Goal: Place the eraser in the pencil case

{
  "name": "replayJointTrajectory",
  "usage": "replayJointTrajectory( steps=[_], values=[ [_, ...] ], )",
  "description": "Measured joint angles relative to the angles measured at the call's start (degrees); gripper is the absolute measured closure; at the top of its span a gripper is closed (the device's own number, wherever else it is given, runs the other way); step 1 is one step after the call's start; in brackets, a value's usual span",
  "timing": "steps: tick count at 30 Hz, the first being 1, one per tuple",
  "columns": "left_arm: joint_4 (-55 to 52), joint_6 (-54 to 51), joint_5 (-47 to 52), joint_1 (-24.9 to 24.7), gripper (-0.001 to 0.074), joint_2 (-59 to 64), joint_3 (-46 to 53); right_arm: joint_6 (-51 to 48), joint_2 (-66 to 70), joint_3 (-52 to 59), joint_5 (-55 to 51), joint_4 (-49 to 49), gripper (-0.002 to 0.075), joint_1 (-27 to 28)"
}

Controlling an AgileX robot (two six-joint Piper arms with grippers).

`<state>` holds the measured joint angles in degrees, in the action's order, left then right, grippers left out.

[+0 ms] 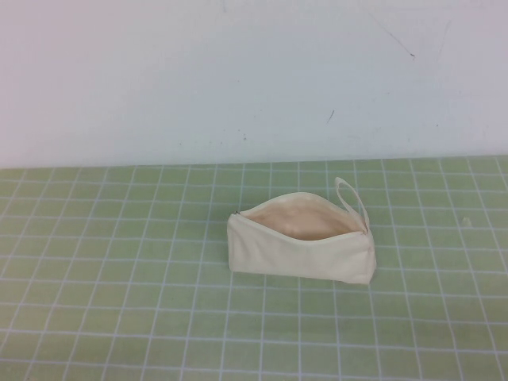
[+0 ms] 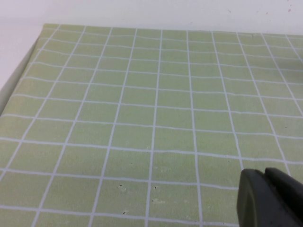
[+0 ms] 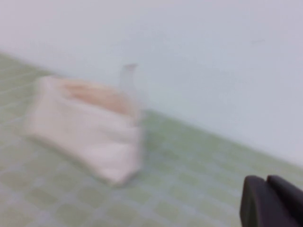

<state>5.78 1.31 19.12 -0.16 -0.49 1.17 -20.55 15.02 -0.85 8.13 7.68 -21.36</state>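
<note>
The cream-white pencil case [image 1: 302,248] stands on the green grid mat near the middle, unzipped, its tan lining showing and its loop strap [image 1: 352,200] at the right end. It also shows blurred in the right wrist view [image 3: 90,130]. The eraser is not visible in any view. My left gripper [image 2: 265,182] is shut and empty over bare mat, outside the high view. My right gripper [image 3: 266,185] is shut and empty, some way from the pencil case, also outside the high view.
The green grid mat [image 1: 119,317] covers the table up to a white wall [image 1: 238,71] at the back. The mat's left edge [image 2: 19,75] shows in the left wrist view.
</note>
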Motion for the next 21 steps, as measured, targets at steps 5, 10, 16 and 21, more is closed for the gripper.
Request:
replayJointTrajectory(
  steps=[5, 10, 16, 21],
  values=[
    [0.0, 0.0, 0.0, 0.0, 0.0738, 0.0, 0.0, -5.5, -9.2, 2.1, 0.9, 0.1, 0.0714, 17.7],
    [0.0, 0.0, 0.0, 0.0, 0.0738, 0.0, 0.0, -3.6, -15.2, 2.4, -3.7, 0.1, 0.0714, 25.0],
    [0.0, 0.0, 0.0, 0.0, 0.0738, 0.0, 0.0, 5.1, -15.6, 2.4, -17.9, 0.1, 0.0715, 25.5],
    [0.0, 0.0, 0.0, 0.0, 0.0738, 0.0, 0.0, 8.2, -15.6, 2.4, -26.3, -2.4, 0.0714, 25.5]
  ],
)
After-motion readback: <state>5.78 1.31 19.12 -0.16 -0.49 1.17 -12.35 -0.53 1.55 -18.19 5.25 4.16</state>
